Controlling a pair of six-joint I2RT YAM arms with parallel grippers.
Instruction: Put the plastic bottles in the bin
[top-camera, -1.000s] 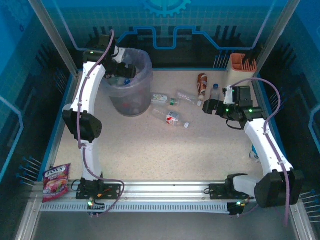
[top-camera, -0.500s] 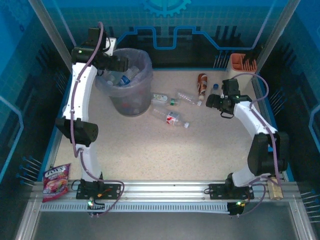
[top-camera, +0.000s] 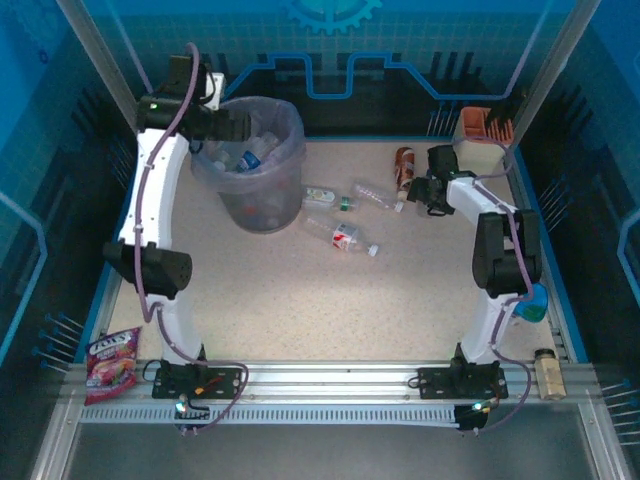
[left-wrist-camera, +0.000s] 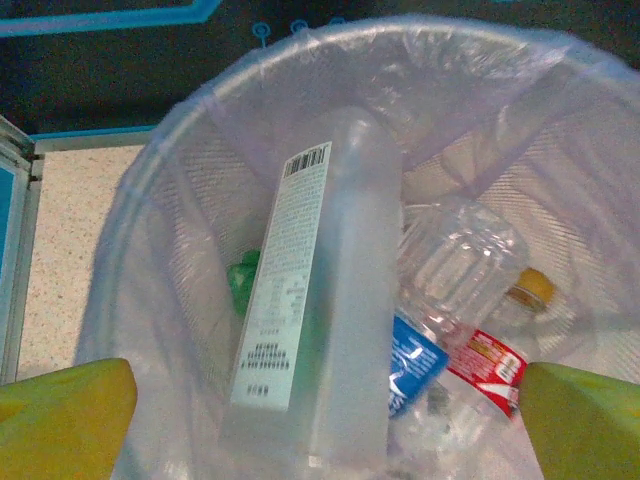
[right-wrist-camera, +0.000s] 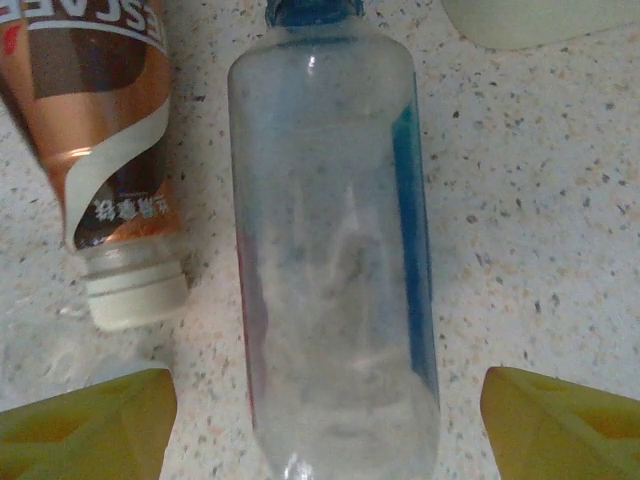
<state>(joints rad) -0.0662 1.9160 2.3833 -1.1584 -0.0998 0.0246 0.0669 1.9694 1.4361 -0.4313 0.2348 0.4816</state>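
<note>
The bin (top-camera: 258, 205) stands toward 11 o'clock on the worktop (top-camera: 300, 300), and its liner holds a heap of plastic bottles (top-camera: 245, 155). In the left wrist view a tall white bottle (left-wrist-camera: 330, 300) with a barcode label leans across the heap. A clear ribbed bottle (left-wrist-camera: 462, 262) lies at its 3 o'clock, with a yellow-capped bottle (left-wrist-camera: 528, 290) beyond that. The left gripper (left-wrist-camera: 325, 410) hangs over the bin's rim at about 10 o'clock, jaws released and spread wide.

More bottles lie on the worktop out from the bin's 3 o'clock: a green-capped bottle (top-camera: 322, 196), a plain clear bottle (top-camera: 375, 193), a red-labelled bottle (top-camera: 342, 236) and a brown bottle (top-camera: 404, 165).

The right gripper (right-wrist-camera: 325, 420) sits low over a blue-capped bottle (right-wrist-camera: 335, 250). Its jaws are released, one finger on each side of the bottle and both apart from it. The brown bottle, its white cap on, lies just beside, at 9 o'clock.

A cream-and-orange holder (top-camera: 480, 128) stands at the worktop's 1 o'clock. A red snack packet (top-camera: 112, 360) lies at 7 o'clock.
</note>
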